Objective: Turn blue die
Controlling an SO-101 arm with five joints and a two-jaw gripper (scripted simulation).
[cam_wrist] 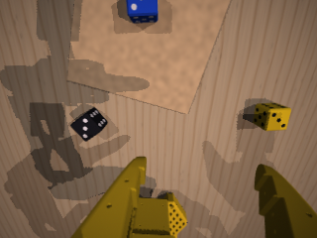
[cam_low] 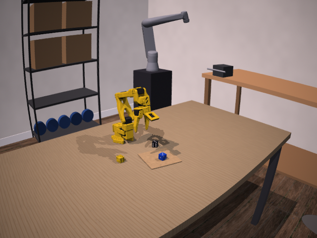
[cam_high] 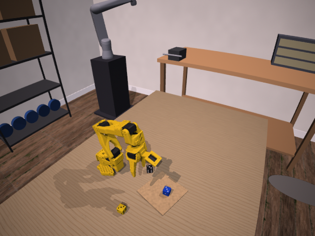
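Note:
The blue die (cam_high: 167,191) sits on the tan mat (cam_high: 162,194), near its middle, apart from my gripper. It also shows in the exterior view (cam_low: 162,156) and at the top edge of the wrist view (cam_wrist: 142,10), on the mat (cam_wrist: 149,55). The black die (cam_high: 149,168) lies on the table just off the mat's back corner; it also shows in the wrist view (cam_wrist: 89,124). My gripper (cam_high: 137,168) hangs above the table close to the arm's base, beside the black die, fingers apart with nothing between them (cam_wrist: 200,169). I cannot read the top pips for certain.
A yellow die (cam_high: 121,208) lies on the table left of the mat, also in the wrist view (cam_wrist: 271,116). The mat lies flat. A grey arm on a black pedestal (cam_high: 110,83) stands behind the table.

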